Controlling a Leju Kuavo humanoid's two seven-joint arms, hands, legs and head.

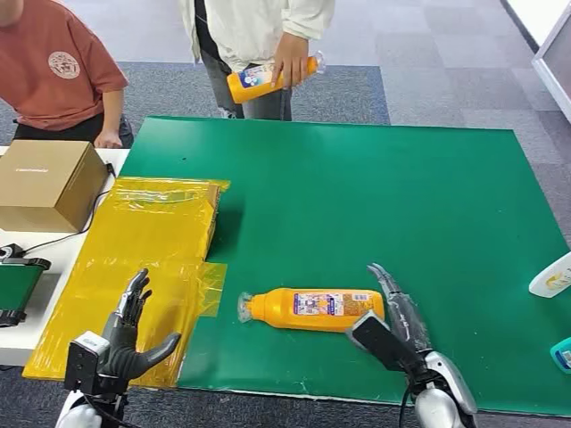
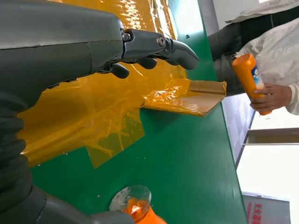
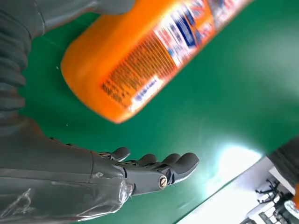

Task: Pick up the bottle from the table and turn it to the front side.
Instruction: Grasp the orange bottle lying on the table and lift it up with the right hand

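An orange bottle (image 1: pixel 313 308) with a clear cap lies on its side on the green mat (image 1: pixel 377 196), cap pointing left. Its base and printed label (image 3: pixel 148 60) show close in the right wrist view. My right hand (image 1: pixel 391 325) is open at the bottle's base end, thumb and fingers spread on either side of it, not closed on it. My left hand (image 1: pixel 128 334) hovers open over the yellow plastic sheet (image 1: pixel 135 267), left of the bottle. The bottle's cap (image 2: pixel 131 199) appears at the bottom of the left wrist view.
A person behind the table holds a second orange bottle (image 1: pixel 269 78). Another person in a red shirt (image 1: pixel 53 71) leans at the left by a cardboard box (image 1: pixel 47 183). A flat yellow-wrapped package (image 1: pixel 169 205) lies on the mat. A white bottle (image 1: pixel 552 276) lies at the right edge.
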